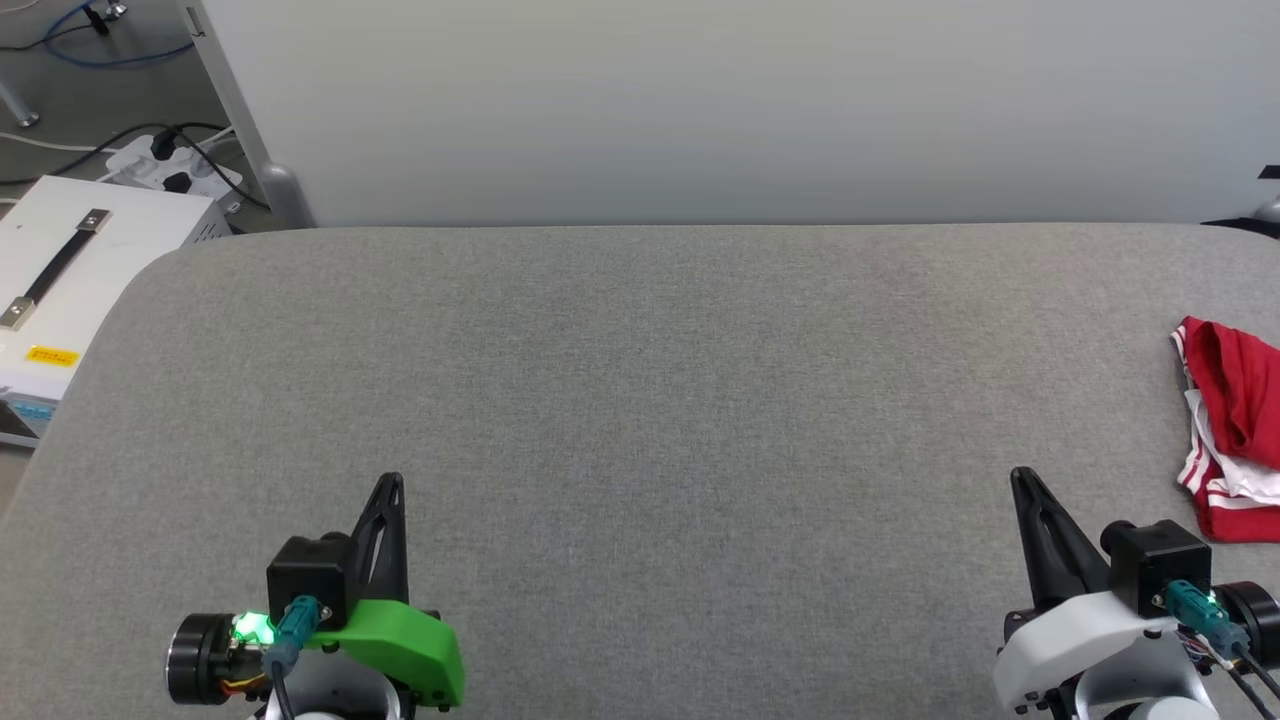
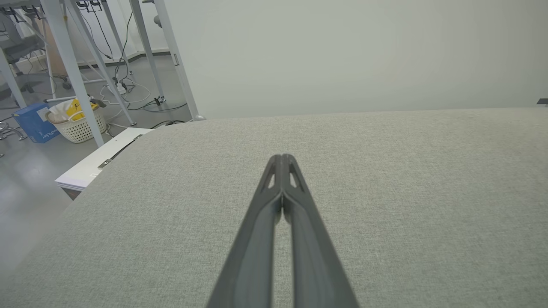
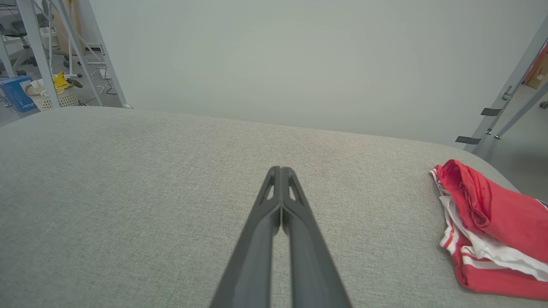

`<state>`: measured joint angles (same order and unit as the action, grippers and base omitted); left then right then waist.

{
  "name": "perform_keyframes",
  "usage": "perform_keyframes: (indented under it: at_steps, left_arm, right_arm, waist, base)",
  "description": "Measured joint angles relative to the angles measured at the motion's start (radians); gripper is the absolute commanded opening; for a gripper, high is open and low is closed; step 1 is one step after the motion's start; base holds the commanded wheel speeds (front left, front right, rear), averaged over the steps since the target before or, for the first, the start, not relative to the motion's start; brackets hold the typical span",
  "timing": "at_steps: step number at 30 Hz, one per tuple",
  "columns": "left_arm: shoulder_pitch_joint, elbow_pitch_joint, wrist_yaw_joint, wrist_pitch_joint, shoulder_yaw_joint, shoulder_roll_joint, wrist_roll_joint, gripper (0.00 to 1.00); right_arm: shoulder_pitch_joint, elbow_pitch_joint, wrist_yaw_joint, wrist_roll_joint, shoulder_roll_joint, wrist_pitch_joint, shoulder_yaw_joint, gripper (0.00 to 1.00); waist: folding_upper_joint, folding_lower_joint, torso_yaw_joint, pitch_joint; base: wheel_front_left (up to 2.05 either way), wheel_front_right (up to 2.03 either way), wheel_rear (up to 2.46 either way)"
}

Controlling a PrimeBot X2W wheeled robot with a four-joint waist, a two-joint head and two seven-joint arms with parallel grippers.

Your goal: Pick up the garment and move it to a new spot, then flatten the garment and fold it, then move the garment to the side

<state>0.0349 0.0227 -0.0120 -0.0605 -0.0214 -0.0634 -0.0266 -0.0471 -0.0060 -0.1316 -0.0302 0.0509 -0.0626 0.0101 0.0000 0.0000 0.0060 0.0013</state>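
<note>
T-shirt [image 1: 1238,420]: folded at 3 o'clock, on the right edge of the grey surface [image 1: 640,380].
Left end effector [image 1: 392,487]: 7 o'clock, fingers pressed together, empty.
Right end effector [image 1: 1021,478]: 5 o'clock, likewise, near T-shirt.

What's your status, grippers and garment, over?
Left gripper and right gripper both shut, holding nothing, at near side of grey table. Garment folded at table's right edge, untouched. Nothing lies between right gripper and garment.
</note>
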Motion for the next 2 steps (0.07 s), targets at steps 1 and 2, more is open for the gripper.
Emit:
perform_keyframes:
  at_steps: [1, 2]
  left_arm:
    - [-0.001, -0.001, 0.0, 0.001, 0.001, 0.0, 0.001, 0.0]
    - [-0.002, -0.001, 0.0, 0.004, 0.001, 0.0, 0.001, 0.0]
  right_arm:
    - [0.003, 0.0, 0.0, 0.0, 0.0, 0.006, -0.001, 0.0]
    - [0.006, 0.0, 0.0, 0.0, 0.0, 0.007, -0.001, 0.0]
  waist:
    - [0.0, 0.0, 0.0, 0.0]
    - [0.0, 0.0, 0.0, 0.0]
  base:
    - [0.0, 0.0, 0.0]
    - [0.0, 0.0, 0.0]
